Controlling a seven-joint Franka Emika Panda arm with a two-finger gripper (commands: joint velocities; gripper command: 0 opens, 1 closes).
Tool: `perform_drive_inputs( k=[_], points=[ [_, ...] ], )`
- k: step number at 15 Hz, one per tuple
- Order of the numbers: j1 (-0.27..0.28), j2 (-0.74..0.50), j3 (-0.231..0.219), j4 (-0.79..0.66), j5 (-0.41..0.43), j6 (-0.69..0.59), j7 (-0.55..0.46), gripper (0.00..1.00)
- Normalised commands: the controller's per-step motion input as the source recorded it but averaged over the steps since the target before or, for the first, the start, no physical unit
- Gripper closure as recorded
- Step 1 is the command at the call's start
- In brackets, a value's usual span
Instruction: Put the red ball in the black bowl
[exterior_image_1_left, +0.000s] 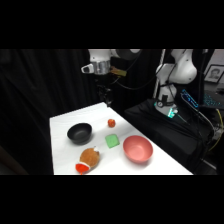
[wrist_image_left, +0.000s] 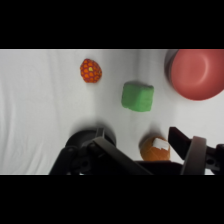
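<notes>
The red ball (exterior_image_1_left: 111, 122) lies on the white table between the bowls, toward the far side; the wrist view has the ball (wrist_image_left: 90, 70) at upper left. To its left in the side view sits the black bowl (exterior_image_1_left: 80, 132), empty; in the wrist view the black bowl (wrist_image_left: 89, 135) is partly covered by the black linkage. My gripper (exterior_image_1_left: 105, 96) hangs above the table's far edge, well above and behind the ball. It is open and holds nothing, and in the wrist view the gripper (wrist_image_left: 141, 140) frames only table and toy.
A green block (exterior_image_1_left: 113, 141) lies mid-table. A larger pink-red bowl (exterior_image_1_left: 137, 148) stands to the right. A brown plush toy (exterior_image_1_left: 90, 156) with a red piece (exterior_image_1_left: 81, 168) rests near the front edge. Dark equipment and cables fill the right side beyond the table.
</notes>
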Motion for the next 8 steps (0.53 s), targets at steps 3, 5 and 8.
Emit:
perform_drive_inputs(
  k=[3,5,8],
  points=[
    [-0.017,-0.02,0.001,-0.03,-0.006,0.02,-0.01,0.00],
    [-0.044,-0.13,-0.027,-0.15,-0.032,0.11,-0.04,0.00],
    [-0.067,-0.24,-0.049,-0.30,-0.062,0.22,-0.07,0.00]
  ],
)
